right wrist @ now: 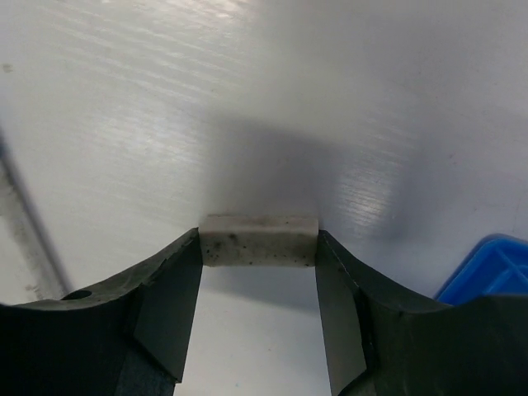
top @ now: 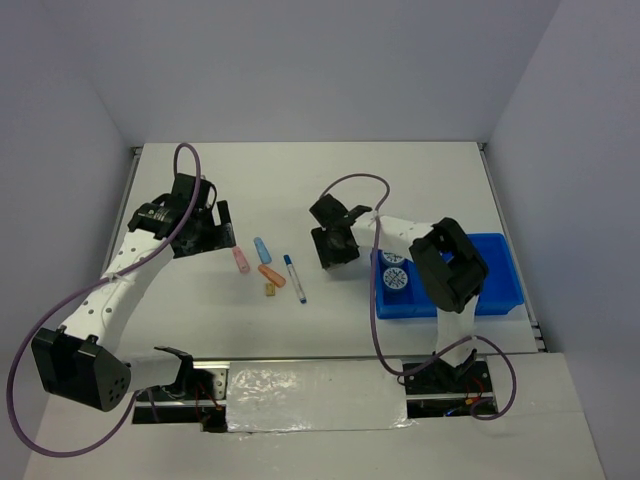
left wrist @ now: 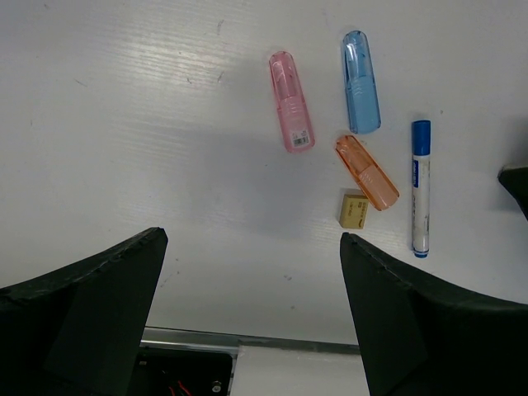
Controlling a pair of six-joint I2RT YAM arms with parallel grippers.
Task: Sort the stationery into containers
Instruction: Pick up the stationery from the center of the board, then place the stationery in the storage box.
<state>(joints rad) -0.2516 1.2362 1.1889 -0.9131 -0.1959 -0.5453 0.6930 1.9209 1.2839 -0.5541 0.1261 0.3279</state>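
Closest to me, by the desk's (top: pixel 300 180) right edge toward its near right corner, the top camera gives me the blue tray (top: pixel 500 275), with two tape rolls (top: pixel 394 258) one behind the other in its leftmost compartment; the right wrist camera catches only a blue corner of that tray (right wrist: pixel 491 268). Around mid-desk, a little left of centre, lies the loose stationery. The tan block (top: pixel 270 291) is nearest. The orange bar (top: pixel 271 275) is just behind it, with the blue-capped pen (top: pixel 294 278) to its right. The pink bar (top: pixel 240 260) and light-blue bar (top: pixel 262 249) are farther back. The left wrist camera is sharper here: the tan block (left wrist: pixel 354 209) sits just beside the orange bar's end, and I cannot tell whether they touch. It also shows all three bars as see-through. The right end effector (top: pixel 335 248) sits between the pen and the tray, and from above I cannot see what it has. Its own camera settles that: its fingers (right wrist: pixel 186 272) are closed onto the ends of a speckled grey block (right wrist: pixel 261 239), but I cannot tell whether the block is off the desk. Farthest back, toward the left edge, the left end effector (top: pixel 225 230) hangs over bare desk, spread wide and holding nothing.
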